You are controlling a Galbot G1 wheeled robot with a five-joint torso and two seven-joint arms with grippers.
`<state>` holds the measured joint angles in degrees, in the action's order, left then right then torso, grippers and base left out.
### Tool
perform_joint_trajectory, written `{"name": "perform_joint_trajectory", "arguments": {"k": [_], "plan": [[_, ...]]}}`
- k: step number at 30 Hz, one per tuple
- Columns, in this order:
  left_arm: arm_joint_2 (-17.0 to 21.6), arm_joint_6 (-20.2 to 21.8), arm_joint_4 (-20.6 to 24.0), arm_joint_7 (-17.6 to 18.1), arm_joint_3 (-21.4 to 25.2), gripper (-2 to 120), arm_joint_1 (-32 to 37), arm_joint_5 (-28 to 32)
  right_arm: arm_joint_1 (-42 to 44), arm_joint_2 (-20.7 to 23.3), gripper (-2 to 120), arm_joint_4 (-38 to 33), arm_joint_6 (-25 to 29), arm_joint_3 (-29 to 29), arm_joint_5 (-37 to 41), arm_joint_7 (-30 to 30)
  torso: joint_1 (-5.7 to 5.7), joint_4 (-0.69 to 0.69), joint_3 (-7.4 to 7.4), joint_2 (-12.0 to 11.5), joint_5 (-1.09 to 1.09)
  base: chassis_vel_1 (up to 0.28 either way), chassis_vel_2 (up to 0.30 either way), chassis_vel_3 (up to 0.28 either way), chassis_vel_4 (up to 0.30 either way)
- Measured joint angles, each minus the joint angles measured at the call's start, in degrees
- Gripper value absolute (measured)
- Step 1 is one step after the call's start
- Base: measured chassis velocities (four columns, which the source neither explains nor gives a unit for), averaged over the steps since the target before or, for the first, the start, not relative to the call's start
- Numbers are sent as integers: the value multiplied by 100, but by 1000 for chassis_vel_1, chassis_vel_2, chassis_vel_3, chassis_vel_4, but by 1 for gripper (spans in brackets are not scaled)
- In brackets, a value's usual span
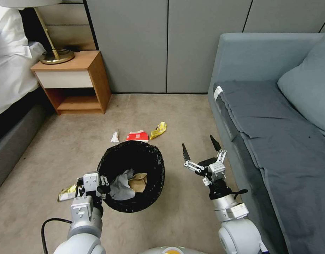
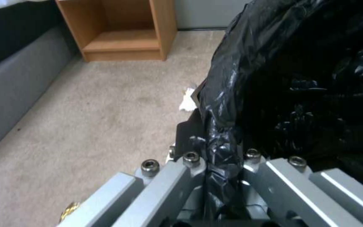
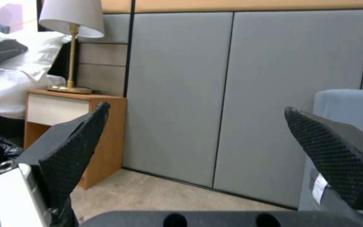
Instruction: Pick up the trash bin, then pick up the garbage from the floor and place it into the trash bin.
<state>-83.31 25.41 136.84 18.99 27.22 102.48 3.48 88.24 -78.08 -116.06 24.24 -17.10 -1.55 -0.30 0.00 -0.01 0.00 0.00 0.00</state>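
Risk — left end effector (image 1: pixel 105 184) pinches only trash bin (image 1: pixel 132 175) liner, could slip; right end effector (image 1: pixel 200 148) spread, empty.

Open carpet (image 1: pixel 81 141) between nightstand (image 1: pixel 72 81) and sofa (image 1: pixel 272 141)

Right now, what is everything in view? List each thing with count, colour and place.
trash bin: 1, black liner, held off carpet, centre
paper bag: 1, tan, inside bin
tissue wad: 1, grey-white, inside bin
white litter: 1, carpet beyond bin
packet: 1, red-white, beyond bin
wrappers: 2, yellow, one beyond bin, one by left hand
nightstand: 1, wood, far left
lamp: 1, brass, on nightstand
sofa: 1, blue-grey, right
left hand: shut on bin rim
right hand: open, empty, beside sofa
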Motion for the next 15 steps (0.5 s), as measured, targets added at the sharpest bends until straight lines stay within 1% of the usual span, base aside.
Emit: {"name": "perform_joint_trajectory", "arguments": {"k": [14, 15], "plan": [[-23, -15, 40, -1, -4, 1, 30, -31, 21, -10, 100, -30, 54, -11, -35, -12, 0, 0, 0, 0, -1, -148, 153, 149, -151], [-23, -19, 44, -1, -3, 1, 36, -31, 21, -11, 100, -30, 60, -11, -43, -12, 0, 1, 0, 0, 2, -163, 165, 175, -153]]}}
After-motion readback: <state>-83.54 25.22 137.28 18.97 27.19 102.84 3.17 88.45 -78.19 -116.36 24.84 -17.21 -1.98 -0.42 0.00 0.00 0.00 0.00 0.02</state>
